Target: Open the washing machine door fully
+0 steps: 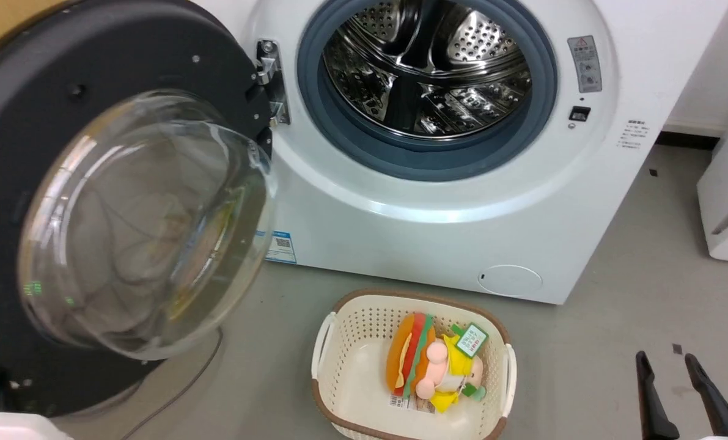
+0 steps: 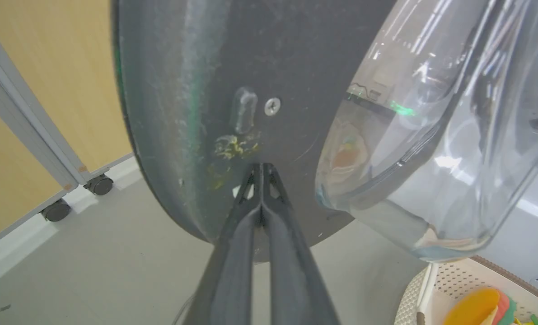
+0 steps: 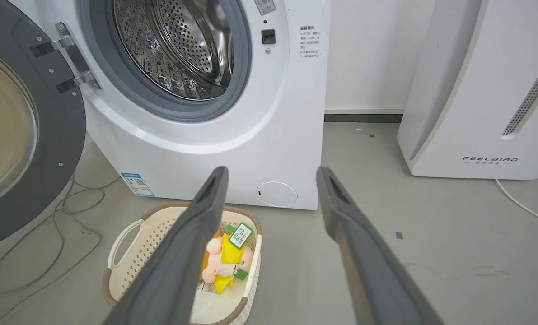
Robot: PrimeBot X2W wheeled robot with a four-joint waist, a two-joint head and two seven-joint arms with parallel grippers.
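Washing machine door (image 1: 125, 214) is swung out on its hinge at the left of the washing machine (image 1: 437, 238), with the dark inner face and glass bowl toward the head camera. Drum opening is uncovered. Left hand (image 2: 260, 168): fingers pressed together, holding nothing, tips right at the door's inner face just under a screw (image 2: 272, 106), beside the bowl. Right hand (image 1: 666, 359): spread wide, empty, out front of the machine toward its right side. Basket (image 1: 339, 318) with plush toy (image 1: 428, 366) sits on the floor just in front of the machine.
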